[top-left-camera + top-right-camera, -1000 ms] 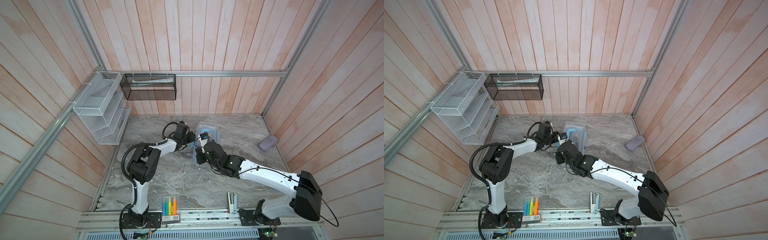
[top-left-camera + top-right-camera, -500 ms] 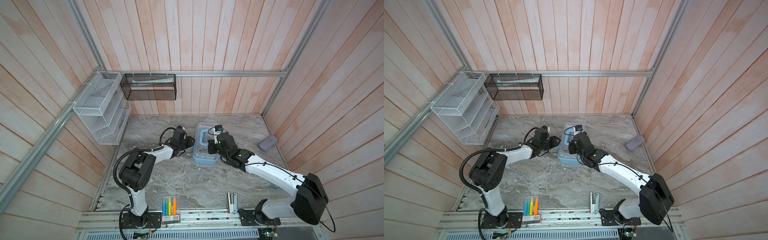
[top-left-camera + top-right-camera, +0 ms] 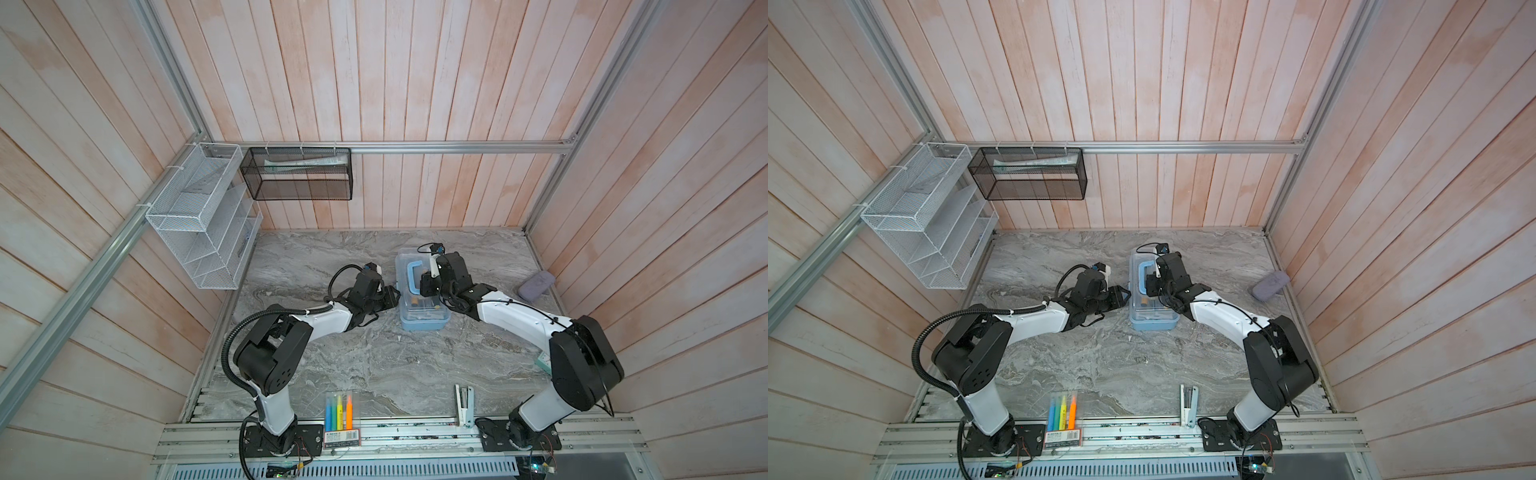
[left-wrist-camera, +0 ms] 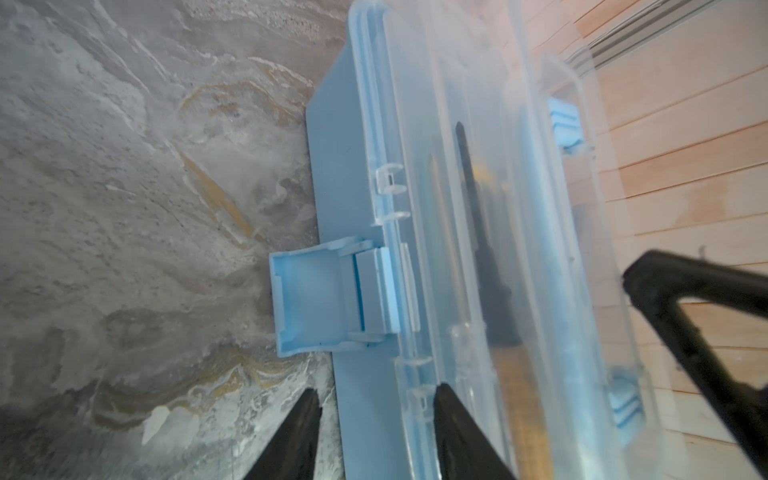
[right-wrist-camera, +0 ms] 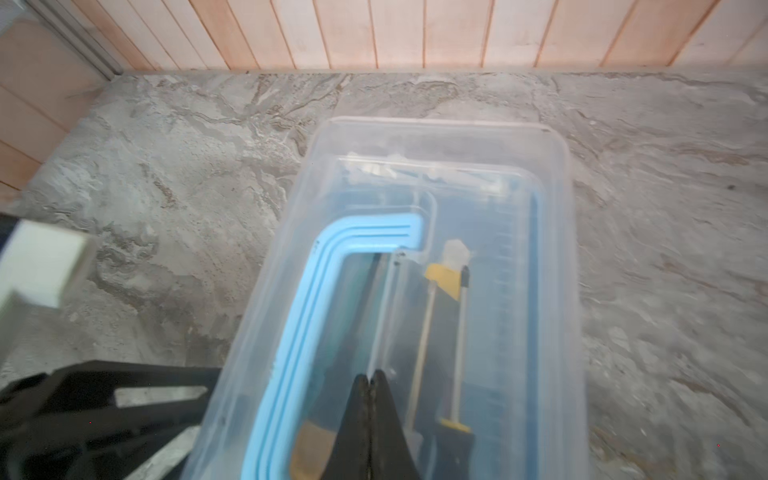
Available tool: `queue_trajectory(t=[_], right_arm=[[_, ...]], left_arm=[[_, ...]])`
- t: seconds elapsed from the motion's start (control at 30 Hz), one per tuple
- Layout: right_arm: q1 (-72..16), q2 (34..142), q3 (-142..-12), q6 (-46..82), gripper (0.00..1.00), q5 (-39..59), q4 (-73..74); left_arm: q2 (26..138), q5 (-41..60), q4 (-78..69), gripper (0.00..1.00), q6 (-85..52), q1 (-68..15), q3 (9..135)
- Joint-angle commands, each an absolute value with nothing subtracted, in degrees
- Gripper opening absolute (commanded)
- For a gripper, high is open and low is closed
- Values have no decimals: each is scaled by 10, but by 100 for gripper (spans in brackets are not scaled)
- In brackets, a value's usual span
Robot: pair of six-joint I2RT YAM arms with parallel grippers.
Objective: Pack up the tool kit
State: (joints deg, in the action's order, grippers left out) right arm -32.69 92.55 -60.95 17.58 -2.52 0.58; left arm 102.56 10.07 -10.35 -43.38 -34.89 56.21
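Facing the pale-blue plastic box, left pincer is spread; right pincer pressed together over clear lid.

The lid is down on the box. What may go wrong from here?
1. The side latch hangs open, so the lid is not locked; lifting by the handle may spill the tools.
2. The shut right gripper rests its tips on the smooth lid and may slip.
3. The open left gripper, pushing that latch shut, may slide the box.
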Motion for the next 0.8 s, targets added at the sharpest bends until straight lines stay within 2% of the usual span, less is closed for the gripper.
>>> queue_trajectory(t=[0.0, 0.17, 0.3, 0.37, 0.57, 0.77], right_arm=[[-326, 924, -608, 173, 0, 12, -14], [-302, 865, -560, 192, 1, 24, 17], [-278, 831, -556, 200, 15, 56, 8], [-265, 820, -555, 203, 18, 71, 6], [-197, 810, -539, 243, 19, 173, 34], [-174, 819, -535, 250, 15, 188, 43]], left_arm=[[995, 101, -107, 48, -433, -360, 543], [969, 88, -87, 49, -410, -330, 514], [943, 113, -111, 51, -396, -290, 477], [939, 133, -126, 52, -389, -277, 468], [981, 244, -200, 52, -389, -243, 471], [1038, 300, -219, 52, -395, -233, 502]])
